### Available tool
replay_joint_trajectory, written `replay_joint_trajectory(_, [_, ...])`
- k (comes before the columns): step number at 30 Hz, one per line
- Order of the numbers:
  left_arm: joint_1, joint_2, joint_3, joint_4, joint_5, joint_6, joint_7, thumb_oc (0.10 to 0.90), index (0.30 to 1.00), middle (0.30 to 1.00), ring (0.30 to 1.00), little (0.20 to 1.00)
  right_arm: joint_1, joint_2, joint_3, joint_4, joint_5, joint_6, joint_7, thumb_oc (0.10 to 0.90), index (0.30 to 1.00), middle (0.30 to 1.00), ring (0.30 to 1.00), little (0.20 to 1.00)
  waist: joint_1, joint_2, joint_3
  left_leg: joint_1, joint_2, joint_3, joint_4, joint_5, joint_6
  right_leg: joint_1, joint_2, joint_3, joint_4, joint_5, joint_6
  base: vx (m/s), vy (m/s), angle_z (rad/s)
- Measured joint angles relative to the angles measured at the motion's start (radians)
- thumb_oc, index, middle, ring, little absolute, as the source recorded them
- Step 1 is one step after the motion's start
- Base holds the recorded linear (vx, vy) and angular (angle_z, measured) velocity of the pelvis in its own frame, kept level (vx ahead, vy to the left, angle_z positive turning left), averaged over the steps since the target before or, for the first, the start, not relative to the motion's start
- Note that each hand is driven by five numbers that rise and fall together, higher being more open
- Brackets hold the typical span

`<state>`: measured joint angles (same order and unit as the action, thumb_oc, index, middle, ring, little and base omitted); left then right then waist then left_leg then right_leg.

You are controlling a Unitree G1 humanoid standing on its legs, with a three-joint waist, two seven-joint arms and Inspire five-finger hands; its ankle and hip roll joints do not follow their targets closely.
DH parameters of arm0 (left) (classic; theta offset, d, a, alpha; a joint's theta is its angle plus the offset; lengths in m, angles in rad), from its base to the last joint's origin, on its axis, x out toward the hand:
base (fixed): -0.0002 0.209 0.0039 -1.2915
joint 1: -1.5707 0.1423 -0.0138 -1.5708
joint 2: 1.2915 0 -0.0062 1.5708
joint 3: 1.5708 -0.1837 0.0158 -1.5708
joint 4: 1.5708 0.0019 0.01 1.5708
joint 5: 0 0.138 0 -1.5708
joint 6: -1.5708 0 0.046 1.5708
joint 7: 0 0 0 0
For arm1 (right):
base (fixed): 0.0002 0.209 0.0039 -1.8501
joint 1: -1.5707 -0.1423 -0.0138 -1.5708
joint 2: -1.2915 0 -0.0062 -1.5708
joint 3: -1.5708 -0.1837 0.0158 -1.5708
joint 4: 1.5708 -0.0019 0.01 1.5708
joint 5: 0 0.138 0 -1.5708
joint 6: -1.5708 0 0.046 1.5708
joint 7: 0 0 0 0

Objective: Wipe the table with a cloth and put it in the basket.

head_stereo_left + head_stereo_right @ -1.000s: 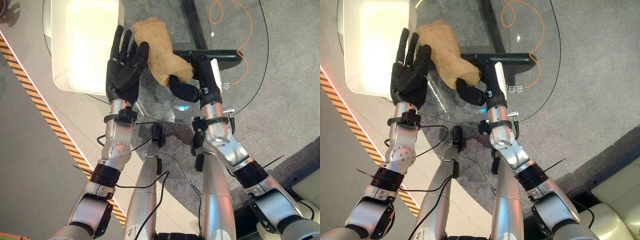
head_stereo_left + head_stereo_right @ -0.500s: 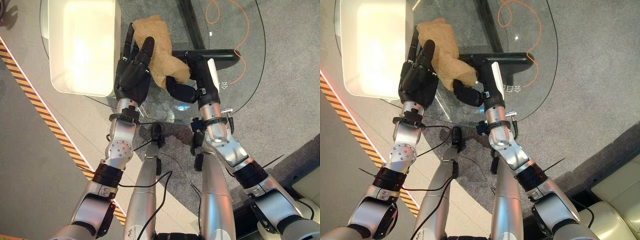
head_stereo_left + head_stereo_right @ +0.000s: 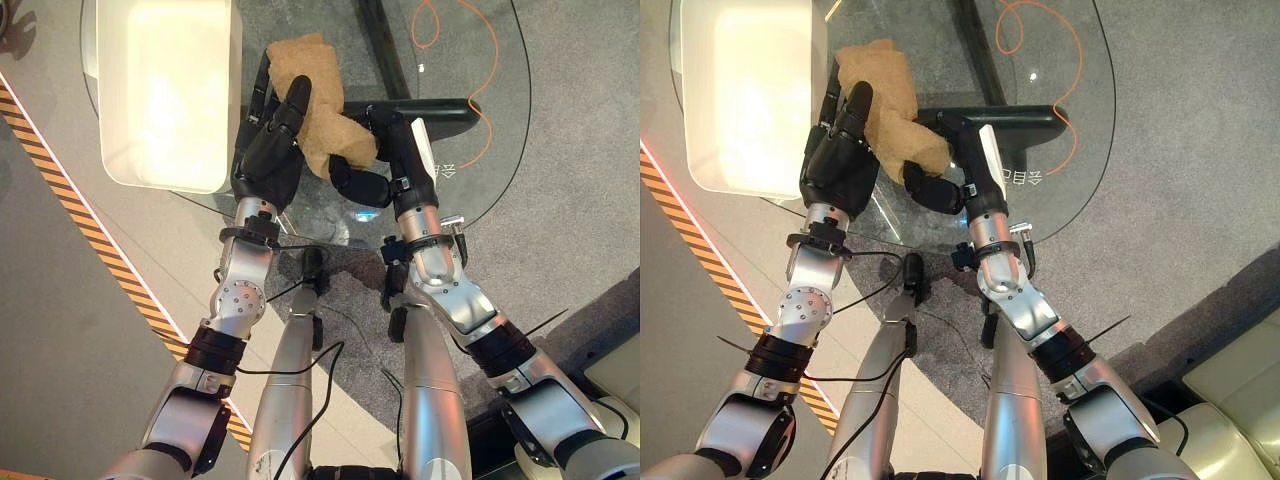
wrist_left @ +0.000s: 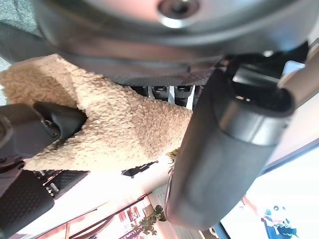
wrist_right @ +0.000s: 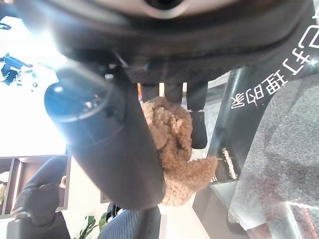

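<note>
The right hand pinches the fuzzy tan cloth: the left hand is still open at its left side, beside the shallow white rectangular basket, its inside washed out by glare.

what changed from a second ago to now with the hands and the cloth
The left hand moved right toward the cloth; its spread fingers are now at the cloth's left side, thumb over the front. The right hand kept its grip on the cloth's lower end. The basket and the glass table stayed put.
</note>
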<state>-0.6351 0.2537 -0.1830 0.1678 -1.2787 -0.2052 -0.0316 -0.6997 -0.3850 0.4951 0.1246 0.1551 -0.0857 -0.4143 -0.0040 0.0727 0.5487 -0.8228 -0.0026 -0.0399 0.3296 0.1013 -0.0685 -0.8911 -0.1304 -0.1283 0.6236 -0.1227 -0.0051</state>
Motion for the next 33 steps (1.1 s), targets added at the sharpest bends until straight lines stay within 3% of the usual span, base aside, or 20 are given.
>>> replay_joint_trajectory(1, [0.000, 0.000, 0.000, 0.000, 0.000, 0.001, 0.000, 0.800, 0.900, 0.900, 0.900, 0.900, 0.000, 0.000, 0.000, 0.000, 0.000, 0.000, 0.000, 0.100, 0.300, 0.300, 0.300, 0.200, 0.000, 0.000, 0.000, 0.000, 0.000, 0.000, 0.000, 0.000, 0.000, 0.000, 0.000, 0.000, 0.000, 0.000, 0.000, 0.00, 0.000, 0.00])
replay_joint_trajectory(3, [0.000, 0.001, 0.000, 0.000, 0.001, 0.003, 0.000, 0.630, 0.754, 0.754, 0.754, 0.730, 0.000, -0.002, 0.001, 0.000, 0.000, 0.000, 0.000, 0.100, 0.300, 0.300, 0.300, 0.200, 0.000, 0.000, 0.000, 0.000, 0.000, 0.000, 0.000, 0.000, 0.000, 0.000, 0.000, 0.000, 0.000, 0.000, 0.000, 0.00, 0.000, 0.00])
replay_joint_trajectory(4, [0.000, 0.002, 0.000, 0.000, 0.001, 0.003, 0.000, 0.385, 0.545, 0.545, 0.545, 0.485, 0.000, -0.003, 0.002, 0.000, 0.000, 0.000, 0.000, 0.100, 0.300, 0.300, 0.300, 0.200, 0.000, 0.000, 0.000, 0.000, 0.000, 0.000, 0.000, 0.000, 0.000, 0.000, 0.000, 0.000, 0.000, 0.000, 0.000, 0.00, 0.000, 0.00])
replay_joint_trajectory(5, [0.000, 0.002, 0.000, 0.000, 0.001, 0.003, 0.000, 0.273, 0.448, 0.448, 0.448, 0.373, 0.000, -0.003, 0.002, -0.001, 0.000, 0.000, 0.000, 0.100, 0.300, 0.300, 0.300, 0.200, 0.000, 0.000, 0.000, 0.000, 0.000, 0.000, 0.000, 0.000, 0.000, 0.000, 0.000, 0.000, 0.000, 0.000, 0.000, 0.00, 0.000, 0.00])
replay_joint_trajectory(6, [0.000, 0.002, 0.002, 0.000, 0.001, 0.003, 0.000, 0.100, 0.300, 0.300, 0.300, 0.200, 0.000, -0.004, 0.005, -0.004, 0.000, 0.000, 0.000, 0.100, 0.300, 0.300, 0.300, 0.200, 0.000, 0.000, 0.000, 0.000, 0.000, 0.000, 0.000, 0.000, 0.000, 0.000, 0.000, 0.000, 0.000, 0.000, 0.000, 0.00, 0.000, 0.00])
replay_joint_trajectory(28, [-0.003, 0.010, 0.022, 0.004, 0.030, -0.006, 0.002, 0.100, 0.300, 0.300, 0.300, 0.200, 0.000, -0.014, 0.058, -0.057, -0.020, 0.000, 0.024, 0.100, 0.300, 0.300, 0.300, 0.200, -0.001, -0.005, 0.000, 0.003, 0.000, 0.001, 0.002, 0.000, 0.000, 0.002, 0.000, 0.000, 0.002, 0.001, 0.000, 0.00, 0.000, 0.00])
replay_joint_trajectory(29, [-0.003, 0.010, 0.022, 0.004, 0.030, -0.006, 0.002, 0.100, 0.300, 0.300, 0.300, 0.200, 0.000, -0.014, 0.058, -0.057, -0.021, 0.000, 0.024, 0.133, 0.328, 0.328, 0.328, 0.233, -0.001, -0.005, 0.000, 0.003, 0.000, 0.001, 0.002, 0.000, 0.000, 0.002, 0.000, 0.000, 0.002, 0.001, 0.000, 0.00, 0.000, 0.00])
replay_joint_trajectory(30, [-0.003, 0.010, 0.022, 0.004, 0.030, -0.006, 0.002, 0.100, 0.300, 0.300, 0.300, 0.200, 0.000, -0.014, 0.058, -0.057, -0.021, 0.000, 0.024, 0.265, 0.441, 0.441, 0.441, 0.365, -0.001, -0.005, 0.000, 0.003, 0.000, 0.001, 0.002, 0.000, 0.000, 0.002, 0.000, 0.000, 0.002, 0.001, 0.000, 0.00, 0.000, 0.00])
replay_joint_trajectory(31, [-0.003, 0.010, 0.022, 0.004, 0.030, -0.006, 0.002, 0.100, 0.300, 0.300, 0.300, 0.200, 0.000, -0.014, 0.058, -0.057, -0.021, 0.000, 0.024, 0.446, 0.596, 0.596, 0.596, 0.546, -0.001, -0.005, 0.000, 0.003, 0.000, 0.001, 0.002, 0.000, 0.000, 0.003, 0.000, 0.000, 0.002, 0.001, 0.000, 0.00, 0.000, 0.00])
replay_joint_trajectory(32, [-0.003, 0.010, 0.022, 0.004, 0.030, -0.006, 0.002, 0.100, 0.300, 0.300, 0.300, 0.200, 0.000, -0.014, 0.058, -0.057, -0.021, 0.000, 0.024, 0.800, 0.900, 0.900, 0.900, 0.900, -0.001, -0.005, 0.000, 0.003, 0.000, 0.001, 0.002, 0.000, 0.000, 0.003, 0.000, 0.000, 0.002, 0.001, 0.000, 0.00, 0.000, 0.00])
replay_joint_trajectory(33, [-0.003, 0.010, 0.023, 0.004, 0.030, -0.007, 0.002, 0.100, 0.300, 0.300, 0.300, 0.200, 0.000, -0.014, 0.058, -0.057, -0.021, 0.000, 0.024, 0.800, 0.900, 0.900, 0.900, 0.900, -0.001, -0.005, 0.000, 0.003, 0.000, 0.001, 0.002, 0.000, 0.000, 0.003, 0.000, 0.000, 0.002, 0.001, 0.000, 0.00, 0.000, 0.00])
